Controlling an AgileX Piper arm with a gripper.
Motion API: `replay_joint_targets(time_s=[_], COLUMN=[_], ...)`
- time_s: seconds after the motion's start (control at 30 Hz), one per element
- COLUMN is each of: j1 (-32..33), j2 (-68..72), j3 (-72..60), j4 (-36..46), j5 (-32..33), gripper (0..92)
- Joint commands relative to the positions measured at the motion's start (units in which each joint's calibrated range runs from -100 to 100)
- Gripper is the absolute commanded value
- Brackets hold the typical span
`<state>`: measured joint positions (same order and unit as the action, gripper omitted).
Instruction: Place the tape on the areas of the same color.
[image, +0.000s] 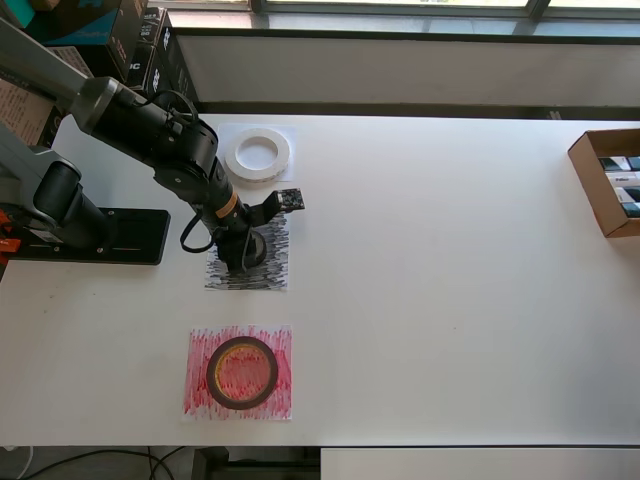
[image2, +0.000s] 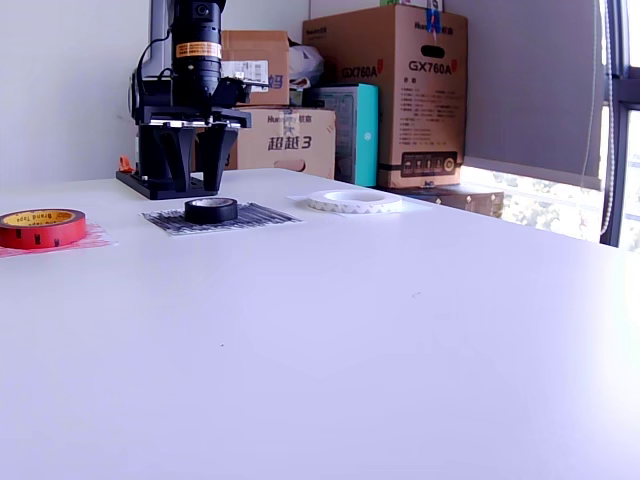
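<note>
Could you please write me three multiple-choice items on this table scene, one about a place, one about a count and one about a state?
1. Where does the black tape roll lie?
A. on the black scribbled sheet
B. on the red sheet
C. in the cardboard box

2. How many tape rolls are on the table?
A. one
B. two
C. three

3. What is the pincer doing?
A. clamping the black roll
B. open above the black roll
C. holding the white roll

Answers: 1 A, the exterior view shows it on that sheet. 2 C, black, red and white. 3 B, its fingers stand apart, clear of the roll.
</note>
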<state>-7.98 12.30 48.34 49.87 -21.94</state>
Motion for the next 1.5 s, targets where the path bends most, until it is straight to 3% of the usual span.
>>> replay_joint_targets(time_s=[0.0, 0.3, 0.77, 1.2, 1.47], j1=[0.2, 5.2, 7.2, 3.6, 5.1], j2=[-1.1, -11.2, -47.4, -76.4, -81.9], j3=[0.0, -4.3, -3.1, 13.0, 14.0], j4=[0.6, 0.6, 1.3, 1.3, 0.7], j5=[-0.2, -0.2, -0.6, -1.1, -5.1], gripper=[58.2, 58.1, 58.1, 58.1, 58.0])
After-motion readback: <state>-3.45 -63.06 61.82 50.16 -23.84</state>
